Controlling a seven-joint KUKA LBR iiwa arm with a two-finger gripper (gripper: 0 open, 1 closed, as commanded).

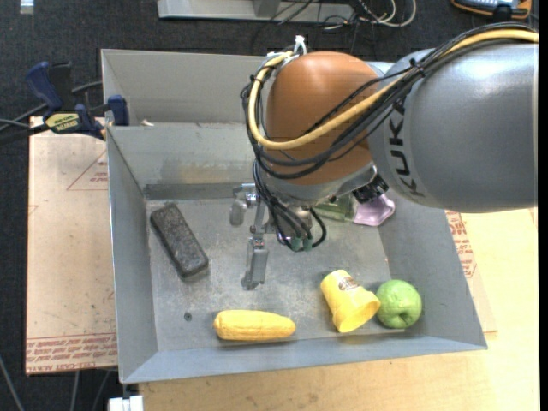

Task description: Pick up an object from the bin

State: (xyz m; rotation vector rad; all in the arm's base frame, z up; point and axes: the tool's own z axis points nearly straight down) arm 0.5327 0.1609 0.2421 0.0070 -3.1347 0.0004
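Bare floor of the grey bin [128, 255] is seen beneath the gripper [253, 272], its empty fingers spread apart, between a dark block [179, 241] and a yellow corn cob [254, 324] by the near wall; the approach is judged unfinished, and moving over an object and lowering are called for.

Grey block [179, 241] in bin [128, 255], yellow corn cob [253, 324], yellow cup [348, 299] beside green apple [399, 304], pink scrap [375, 210]
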